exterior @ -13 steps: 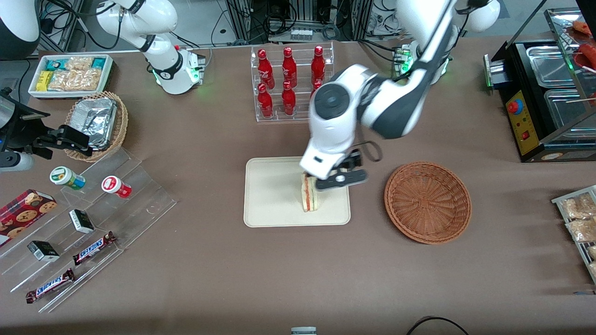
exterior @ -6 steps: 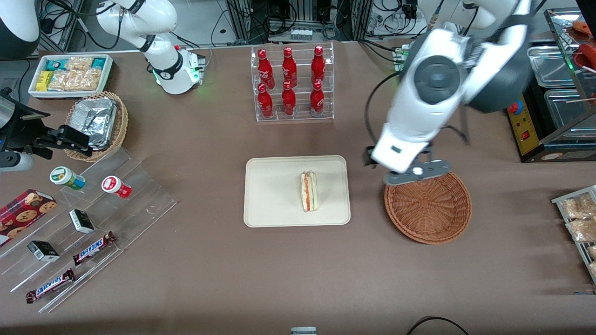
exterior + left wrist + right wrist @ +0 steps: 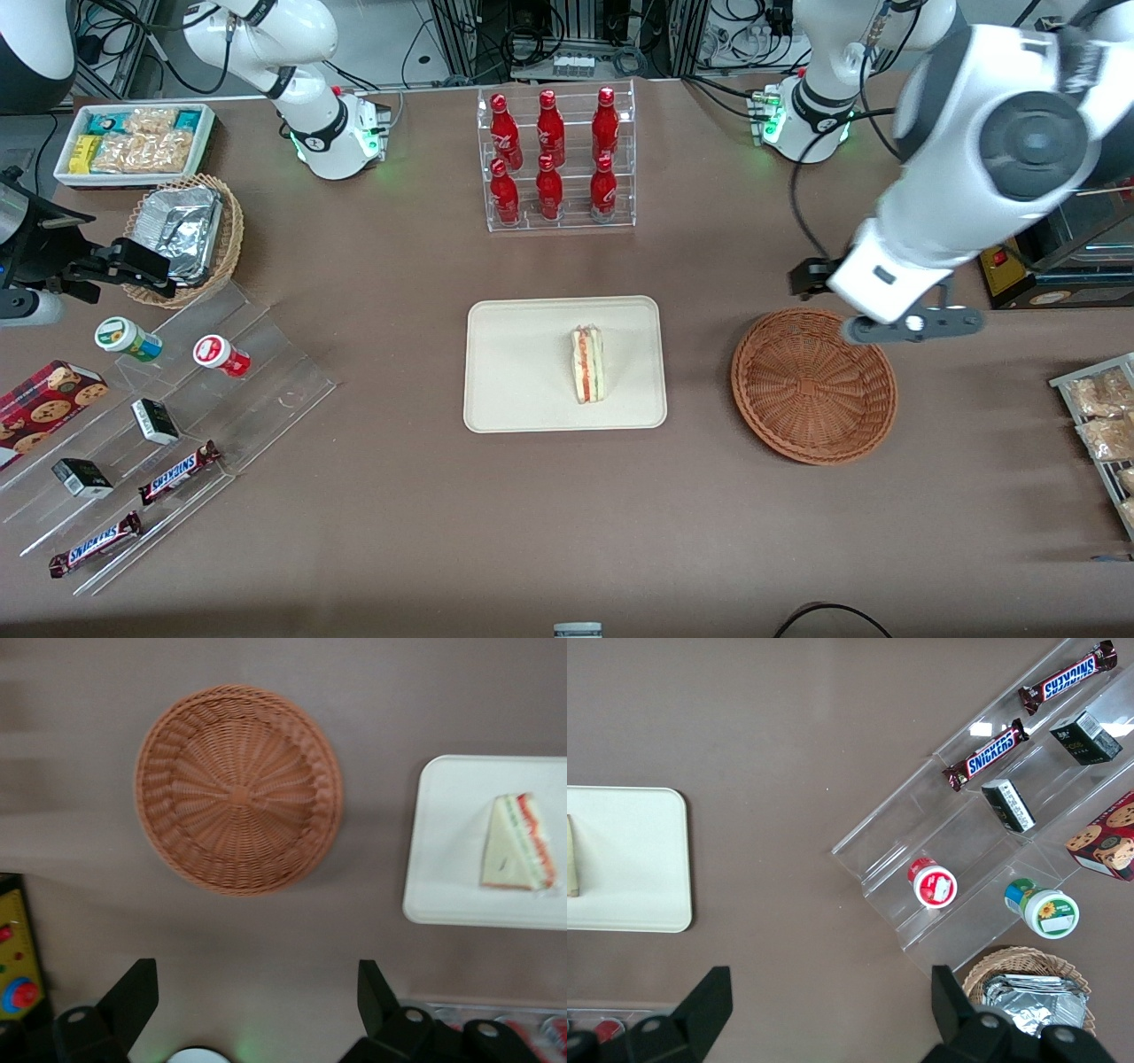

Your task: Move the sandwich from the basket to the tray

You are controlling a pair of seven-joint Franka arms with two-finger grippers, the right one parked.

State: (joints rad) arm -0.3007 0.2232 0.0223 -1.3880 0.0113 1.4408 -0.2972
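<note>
Sandwich (image 3: 587,364) lies on the tray (image 3: 514,390), toward the tray's basket-side half, standing on a bread edge with the red and green filling stripe facing up in the front view; the wrist view shows it (image 3: 518,843) as a pale wedge resting inside the tray (image 3: 443,842) rim, nothing touching it. Basket (image 3: 813,385) sits on the desk (image 3: 567,514) beside the tray, toward the working arm's end, apart from it; wicker floor bare in both views (image 3: 237,788). Left arm's gripper (image 3: 912,325) hangs high over the basket's rim on the side farther from the front camera, well apart from the sandwich. In the wrist view its fingers (image 3: 133,997) stand wide apart with only bare desk between them; it (image 3: 252,1005) carries nothing. Judgement: the transfer itself looks complete, with the sandwich in the tray, the basket emptied, the grip let go. Step in hand reads as the retreat after release, arm lifted clear of the work area. Next move, if any, calls only for bringing the arm to a rest pose without dropping toward basket or tray; no fresh grasp seems needed. One risk to watch: the sandwich balances on a narrow edge and could topple flat, though it would likely stay within the tray rim.
</note>
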